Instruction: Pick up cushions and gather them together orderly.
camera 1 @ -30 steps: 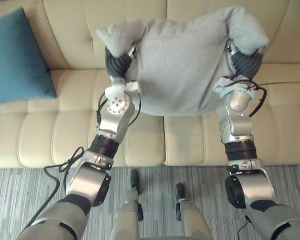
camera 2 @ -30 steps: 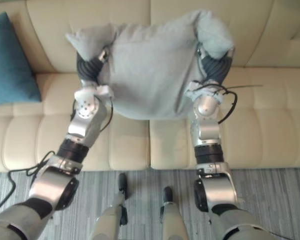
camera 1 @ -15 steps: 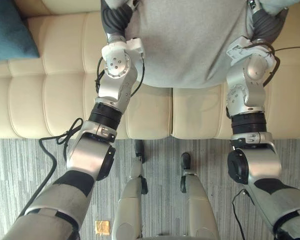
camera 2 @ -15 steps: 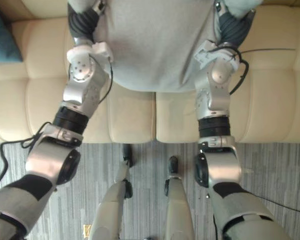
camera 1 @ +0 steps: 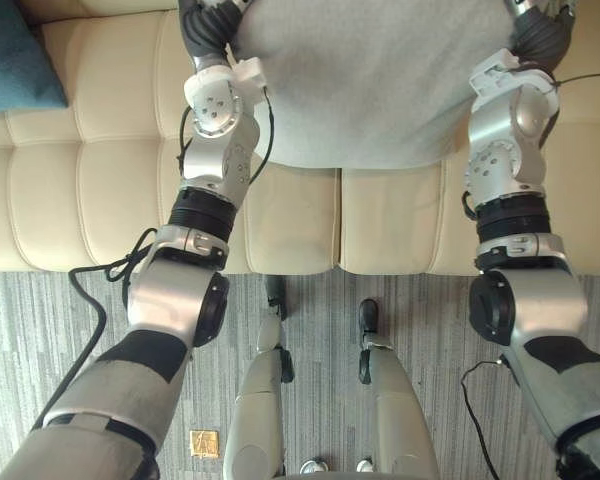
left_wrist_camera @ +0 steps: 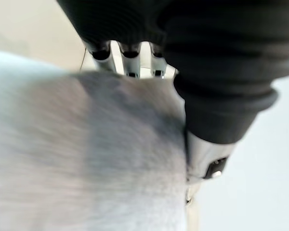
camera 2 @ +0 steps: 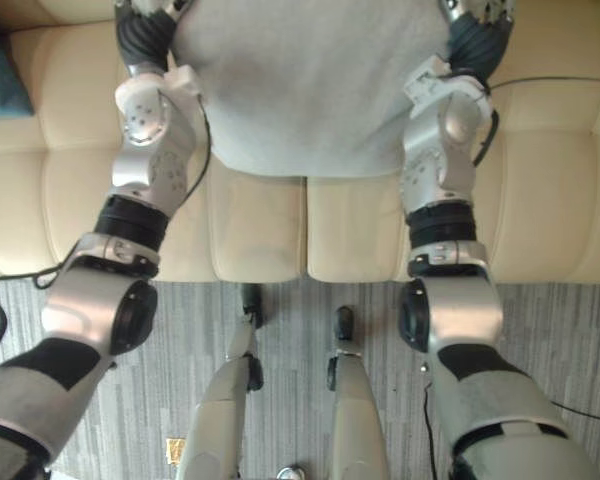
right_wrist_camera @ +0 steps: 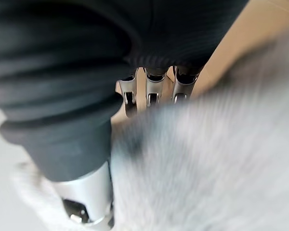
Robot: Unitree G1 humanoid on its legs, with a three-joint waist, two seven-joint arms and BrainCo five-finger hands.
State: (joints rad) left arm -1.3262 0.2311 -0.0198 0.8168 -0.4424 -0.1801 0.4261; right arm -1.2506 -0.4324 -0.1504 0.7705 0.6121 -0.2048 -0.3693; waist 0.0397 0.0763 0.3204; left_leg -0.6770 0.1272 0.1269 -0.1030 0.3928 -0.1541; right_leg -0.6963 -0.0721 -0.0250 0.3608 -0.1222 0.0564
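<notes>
As the grey cushion (camera 1: 370,80) rests on the sofa (camera 1: 80,190), left hand (left_wrist_camera: 202,149) and right hand (right_wrist_camera: 82,187) opening at its sides.

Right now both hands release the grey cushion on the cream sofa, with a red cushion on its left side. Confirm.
One error: that left-side cushion is teal, not red, as the left eye view shows. The left hand and right hand do release the grey cushion on the sofa.

A cream tufted sofa (camera 1: 80,190) bears a teal cushion (camera 1: 15,50) at its left end, standing on grey carpet (camera 1: 20,360)
</notes>
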